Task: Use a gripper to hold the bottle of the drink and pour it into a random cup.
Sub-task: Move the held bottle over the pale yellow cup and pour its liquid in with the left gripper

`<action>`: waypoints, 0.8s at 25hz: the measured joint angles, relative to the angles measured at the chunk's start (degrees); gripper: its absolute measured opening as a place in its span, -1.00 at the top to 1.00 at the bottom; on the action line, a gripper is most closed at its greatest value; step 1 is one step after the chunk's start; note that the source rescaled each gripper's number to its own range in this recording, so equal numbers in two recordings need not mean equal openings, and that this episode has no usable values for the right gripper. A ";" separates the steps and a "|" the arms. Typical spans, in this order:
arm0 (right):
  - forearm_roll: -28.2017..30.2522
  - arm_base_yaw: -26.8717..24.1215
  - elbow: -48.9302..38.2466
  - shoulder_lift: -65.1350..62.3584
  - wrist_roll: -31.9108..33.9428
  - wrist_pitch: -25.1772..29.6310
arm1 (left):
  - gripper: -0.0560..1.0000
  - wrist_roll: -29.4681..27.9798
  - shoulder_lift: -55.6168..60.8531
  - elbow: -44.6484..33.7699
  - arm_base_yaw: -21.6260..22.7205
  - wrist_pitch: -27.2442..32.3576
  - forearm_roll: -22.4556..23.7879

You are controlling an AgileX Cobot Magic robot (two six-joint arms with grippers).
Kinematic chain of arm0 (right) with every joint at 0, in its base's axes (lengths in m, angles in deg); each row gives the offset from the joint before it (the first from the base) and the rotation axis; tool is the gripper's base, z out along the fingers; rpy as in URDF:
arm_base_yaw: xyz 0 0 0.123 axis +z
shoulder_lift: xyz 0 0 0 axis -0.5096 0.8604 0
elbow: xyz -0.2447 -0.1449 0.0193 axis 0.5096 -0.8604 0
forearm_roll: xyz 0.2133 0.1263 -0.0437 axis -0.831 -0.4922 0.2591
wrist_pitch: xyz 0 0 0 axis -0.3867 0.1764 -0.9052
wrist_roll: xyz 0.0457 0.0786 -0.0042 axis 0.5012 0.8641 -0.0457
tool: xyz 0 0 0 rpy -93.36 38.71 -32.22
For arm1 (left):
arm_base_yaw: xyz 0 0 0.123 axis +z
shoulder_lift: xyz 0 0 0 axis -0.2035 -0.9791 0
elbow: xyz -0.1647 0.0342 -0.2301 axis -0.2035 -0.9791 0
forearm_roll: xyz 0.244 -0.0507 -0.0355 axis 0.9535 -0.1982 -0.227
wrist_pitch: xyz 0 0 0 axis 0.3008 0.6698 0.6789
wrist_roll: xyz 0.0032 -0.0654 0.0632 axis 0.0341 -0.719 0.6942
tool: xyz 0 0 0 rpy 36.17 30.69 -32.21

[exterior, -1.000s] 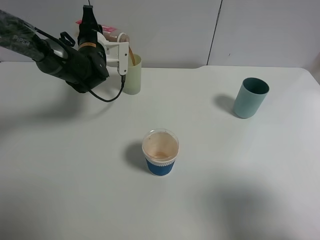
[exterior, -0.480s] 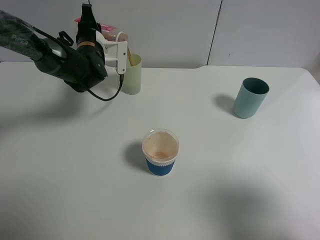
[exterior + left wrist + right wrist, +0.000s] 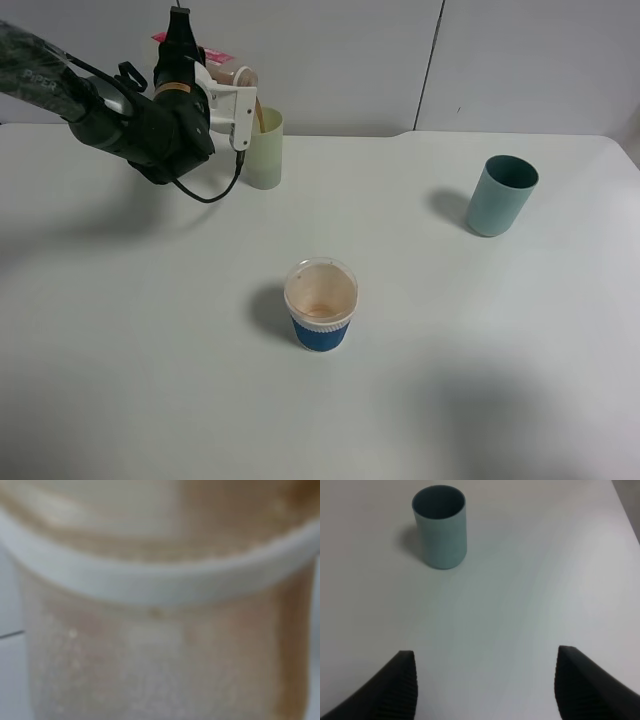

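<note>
at the far left of the white bench, the left black claw is clamped on the small clear flat-sided plastic bottle, tipped over the tall pale yellow-green plastic cup. brown drink runs in. best to hold the neck above the rim and tilt slowly; the right claw stands apart, idle.

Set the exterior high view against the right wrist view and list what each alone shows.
Only exterior high: the left gripper holding the bottle tipped, mouth over the yellow-green cup, and the blue-sleeved cup nearer the front. Only right wrist: the right gripper, jaws wide apart and empty. Both: the teal cup, upright on the white table.
</note>
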 joint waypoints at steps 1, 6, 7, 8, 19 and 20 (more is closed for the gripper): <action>0.00 0.00 0.00 0.00 0.00 0.00 | 0.89 0.11 0.00 0.00 0.00 0.00 0.05; 0.00 0.00 0.00 0.00 0.00 0.00 | 0.89 1.14 0.00 0.00 0.00 -0.56 0.34; 0.00 0.00 0.00 0.00 0.00 0.00 | 0.89 1.29 0.00 0.00 0.00 -0.87 0.56; 0.00 0.00 0.00 0.00 0.00 0.00 | 0.89 1.40 0.00 0.00 0.00 -1.00 0.83; 0.00 0.00 0.00 0.00 0.00 0.00 | 0.89 1.65 0.00 0.00 0.00 -3.35 3.38; 0.00 0.00 0.00 0.00 0.00 0.00 | 0.89 1.65 0.00 0.00 0.00 -3.79 3.82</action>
